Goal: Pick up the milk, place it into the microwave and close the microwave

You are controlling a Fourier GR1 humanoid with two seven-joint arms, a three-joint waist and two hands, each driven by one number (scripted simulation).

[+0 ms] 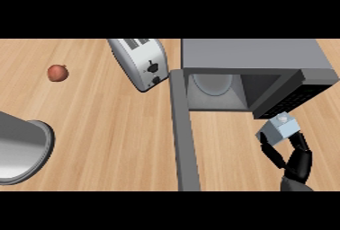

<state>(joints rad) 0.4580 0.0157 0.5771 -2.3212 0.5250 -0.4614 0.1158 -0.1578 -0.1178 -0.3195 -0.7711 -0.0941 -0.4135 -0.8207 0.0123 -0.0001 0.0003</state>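
The milk (281, 127) is a small pale blue-white carton, held off the counter just in front of the microwave's black control panel. My right hand (292, 155) is curled round its lower part, thumb on the left and fingers on the right. The grey microwave (256, 54) stands at the upper right with its cavity open and a round glass plate (214, 83) inside. Its door (184, 134) swings out toward me as a long grey strip on the left of the opening. My left hand is out of sight.
A silver toaster (140, 63) lies tilted just left of the microwave door. A small red apple (58, 72) sits at the far left. A large metal pot (20, 150) fills the lower left edge. Bare wooden counter (113, 134) lies between pot and door.
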